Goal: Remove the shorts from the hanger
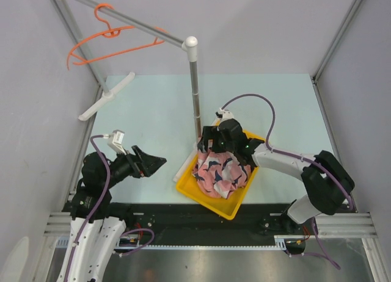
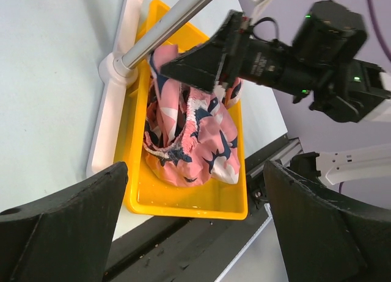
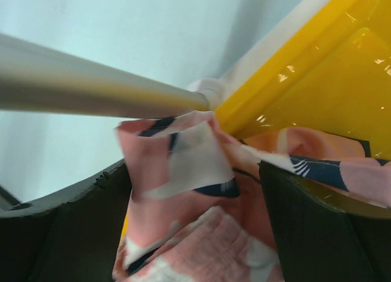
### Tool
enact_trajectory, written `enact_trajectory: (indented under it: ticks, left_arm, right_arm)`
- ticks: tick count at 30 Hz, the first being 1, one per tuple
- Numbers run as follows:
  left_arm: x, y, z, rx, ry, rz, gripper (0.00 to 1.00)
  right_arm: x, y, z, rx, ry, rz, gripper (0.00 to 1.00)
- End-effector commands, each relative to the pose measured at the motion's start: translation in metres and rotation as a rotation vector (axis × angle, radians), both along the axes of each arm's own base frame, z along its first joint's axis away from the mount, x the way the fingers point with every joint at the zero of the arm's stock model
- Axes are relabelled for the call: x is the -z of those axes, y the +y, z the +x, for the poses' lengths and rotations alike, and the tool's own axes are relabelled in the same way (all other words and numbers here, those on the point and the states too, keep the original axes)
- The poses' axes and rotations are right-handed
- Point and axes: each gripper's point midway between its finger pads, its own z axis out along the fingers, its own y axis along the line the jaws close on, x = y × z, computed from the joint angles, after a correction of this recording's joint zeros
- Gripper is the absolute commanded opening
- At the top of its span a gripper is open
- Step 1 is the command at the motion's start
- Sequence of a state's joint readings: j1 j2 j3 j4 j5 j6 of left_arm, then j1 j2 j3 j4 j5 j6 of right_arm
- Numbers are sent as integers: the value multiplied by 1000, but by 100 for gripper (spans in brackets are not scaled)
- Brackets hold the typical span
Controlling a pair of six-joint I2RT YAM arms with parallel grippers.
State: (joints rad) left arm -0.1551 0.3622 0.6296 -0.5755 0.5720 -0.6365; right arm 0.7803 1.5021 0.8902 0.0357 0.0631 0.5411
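Two signs tell us the main work is done. The hanger [image 1: 113, 41] hangs bare on the grey rail [image 1: 128, 19] at eleven o'clock in the top view. The shorts [image 1: 221, 171] lie bunched in the yellow tray [image 1: 229, 207] at five o'clock, well apart from it. We judge that little is left beyond drawing the arms clear.

The right gripper [image 1: 211, 148] sits low over the heap, its fingers spread, with a fold of fabric lying loosely between them rather than pinched. The left gripper [image 1: 160, 162] hovers over the table [image 1: 153, 111] at eight o'clock, its jaws wide apart and holding nothing.

For room, the upright post [image 1: 195, 93] stands just beside the tray's eleven o'clock side, close to the right gripper, so we think straight up is the freest way out. The tray's six o'clock corner reaches the table's near edge, so the cloth should not be dragged that way.
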Motion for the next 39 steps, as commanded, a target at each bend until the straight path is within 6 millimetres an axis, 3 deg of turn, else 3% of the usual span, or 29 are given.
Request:
enact_trajectory:
  ticks: [1,2,3,5,6,9,13,16,19,22,25,26,31,32,35,38,39]
  left_arm:
    - [-9,-6,1,34,-26,-30,97]
    - [-8,-7,1,41,-24,-34,97]
    - [-8,-9,0,54,-22,-38,97]
    - [-4,-11,1,66,-13,-42,96]
    - [-4,-14,-2,92,-9,-51,96]
    - [0,-19,-2,124,2,-63,96]
    - [6,-26,1,154,17,-69,96]
    - [7,-36,4,178,22,-89,95]
    - [8,-50,0,226,31,-86,95]
    - [11,-61,-4,253,46,-56,95]
    - [12,-61,-5,239,30,-46,95]
    - [10,-61,-5,236,23,-50,95]
    - [12,-68,-10,266,31,-73,95]
    - [12,-70,-10,274,32,-72,95]
    - [12,-80,-17,316,35,-57,95]
    - [12,-88,-21,331,34,-43,96]
    - [12,-89,-22,335,33,-40,96]
  right_arm:
    - [4,6,23,8,-40,7,81]
    - [7,6,22,0,-28,5,74]
    - [9,2,23,12,-18,3,54]
    - [14,-9,21,46,16,-28,25]
    - [8,-16,21,71,16,-26,19]
    - [14,-38,7,108,65,-84,12]
    - [38,-60,-12,135,139,-130,7]
    - [61,-70,-22,145,183,-119,7]
    - [76,-68,-28,120,225,-97,8]
    - [76,-59,-30,84,236,-68,11]
    - [58,-54,-29,71,211,-19,18]
    - [45,-54,-28,73,191,7,26]
    - [20,-66,-39,83,201,13,47]
    - [16,-69,-41,89,202,14,61]
    - [-1,-78,-50,101,201,35,83]
    - [-18,-87,-61,115,199,64,100]
    - [-19,-92,-67,122,210,59,100]
